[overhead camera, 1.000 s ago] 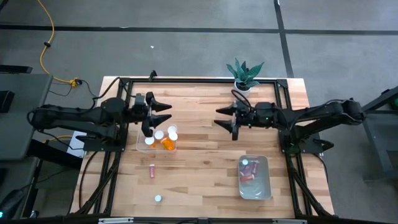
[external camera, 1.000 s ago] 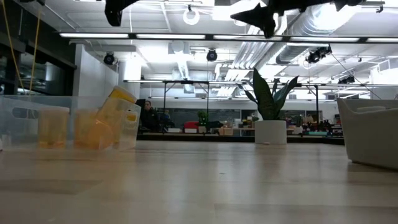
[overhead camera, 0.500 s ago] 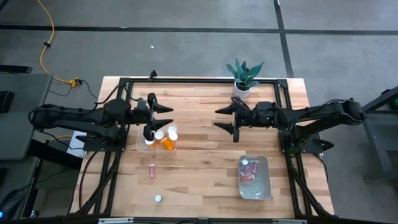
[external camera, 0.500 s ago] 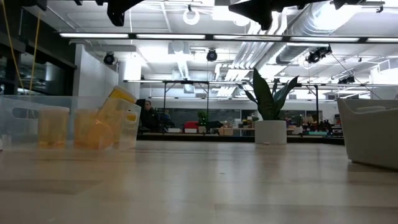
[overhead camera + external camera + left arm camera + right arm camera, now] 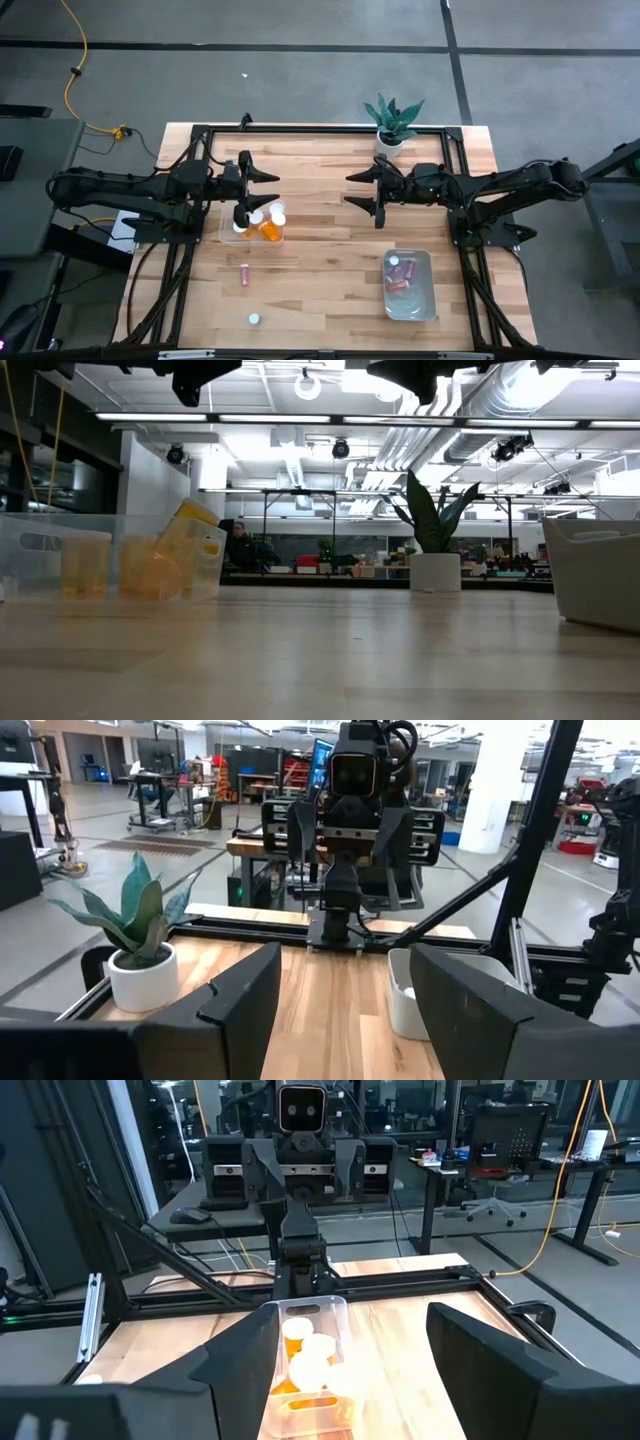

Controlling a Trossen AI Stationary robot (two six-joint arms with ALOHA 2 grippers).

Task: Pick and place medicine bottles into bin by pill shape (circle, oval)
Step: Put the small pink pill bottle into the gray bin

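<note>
High view: the wooden table (image 5: 330,250) carries everything, with the two dark arms reaching in from either side above it. The left gripper (image 5: 262,192) hangs over the far end of the clear bin (image 5: 226,238) on the table's left side, its jaws spread wide and holding nothing. The right gripper (image 5: 362,192) hovers over bare wood near the table's middle, jaws likewise spread and empty. A second, opaque whitish bin (image 5: 426,300) sits near the right front, with reddish medicine bottles (image 5: 402,272) lying inside. A potted plant (image 5: 392,122) stands at the far edge. Inside the left bin stand white-capped orange bottles (image 5: 268,222), one tipped over. A single reddish bottle (image 5: 244,274) lies on the wood just in front of that bin, and nearer the front edge a white-capped bottle (image 5: 254,319) stands alone.
</note>
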